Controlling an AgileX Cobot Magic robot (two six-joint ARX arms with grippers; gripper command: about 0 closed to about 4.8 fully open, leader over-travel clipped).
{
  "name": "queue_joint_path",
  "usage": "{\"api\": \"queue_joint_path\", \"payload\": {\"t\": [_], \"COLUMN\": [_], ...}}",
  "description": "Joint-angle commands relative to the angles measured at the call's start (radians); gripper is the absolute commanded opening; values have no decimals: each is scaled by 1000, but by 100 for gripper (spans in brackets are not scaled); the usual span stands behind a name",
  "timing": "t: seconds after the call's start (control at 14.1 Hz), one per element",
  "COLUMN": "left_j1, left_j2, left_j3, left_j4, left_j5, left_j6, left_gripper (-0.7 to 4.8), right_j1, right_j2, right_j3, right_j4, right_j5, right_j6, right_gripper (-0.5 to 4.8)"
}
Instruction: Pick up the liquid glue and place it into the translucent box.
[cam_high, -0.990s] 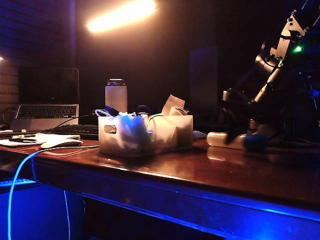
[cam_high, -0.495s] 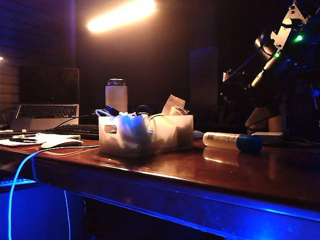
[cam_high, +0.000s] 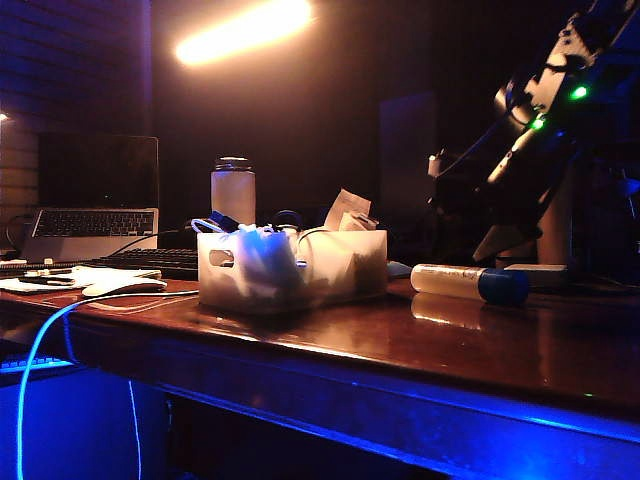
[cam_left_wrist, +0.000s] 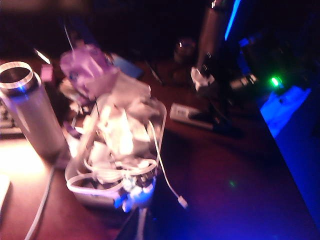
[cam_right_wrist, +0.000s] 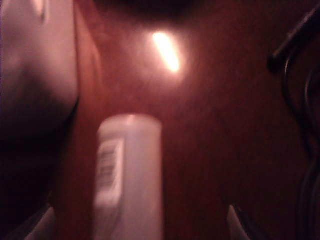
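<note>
Dark room, glossy bench (cam_high: 420, 350). My right gripper (cam_right_wrist: 140, 220), fingers spread and empty, hangs above the liquid glue (cam_high: 467, 283); a skewed pinch could roll it away from the translucent box (cam_high: 290, 268). The left gripper is closed and empty.

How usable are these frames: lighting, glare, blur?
Exterior view: dim, lamp glare overhead, blue cast on the desk edge, liquid glue still legible. Left wrist view: blurred, translucent box smeared. Right wrist view: soft, motion-blurred, glare spot on wood beyond the glue.
</note>
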Motion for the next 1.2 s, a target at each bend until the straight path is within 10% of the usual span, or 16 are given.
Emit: {"api": "queue_joint_path", "payload": {"t": [0.07,0.64,0.85,1.2], "left_j1": [-1,-1,-1,-1], "left_j2": [-3,-3,-3,-3], "left_j3": [5,5,5,5], "left_j4": [-4,2,3,3], "left_j5": [8,8,8,8], "left_j6": [0,0,0,0], "left_gripper": [-5,-5,-5,-5], "right_j1": [0,0,0,1], "right_j2": [56,103,101,72], "right_j3": [71,87,87,87], "right_j4": [-49,-133,-139,-138], "right_j5": [1,43,45,45], "right_j6": [-3,-5,-5,-2], "right_gripper": [479,479,247,237]}}
